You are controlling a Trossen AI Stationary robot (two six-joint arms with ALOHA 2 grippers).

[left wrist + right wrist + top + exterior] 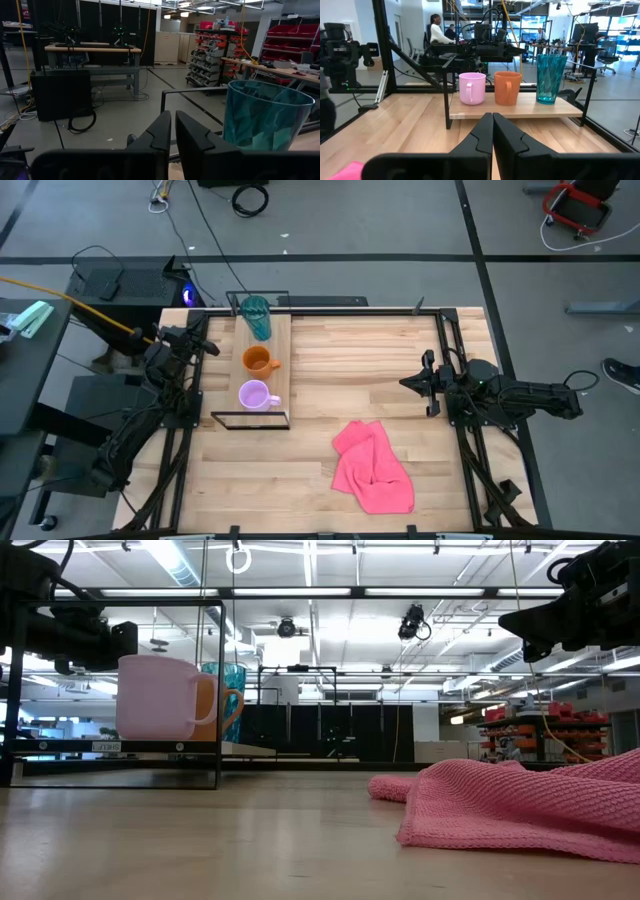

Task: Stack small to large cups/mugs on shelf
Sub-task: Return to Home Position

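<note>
all three are seen lined on the shelf point(282, 345): lilac mug point(254, 395), orange mug point(257, 361), teal tumbler point(256, 317). the left pincer point(210, 346) is closed, empty, near the tumbler; a careless swing could tip it. the right pincer point(412, 383) is closed, well apart. a pink cloth point(372, 467) is seen on the surface point(360, 360); red bins point(292, 42) are glimpsed beyond.

- tumbler point(551, 79): translucent teal, faceted, glossy.
- lilac mug point(472, 88), orange mug point(507, 88): smooth, satin sheen.
- shelf point(525, 111): light wood plank, black metal frame.
- desk point(350, 370): pale wood strips, smooth.
- cloth point(373, 467): pink knit, ribbed, matt.
</note>
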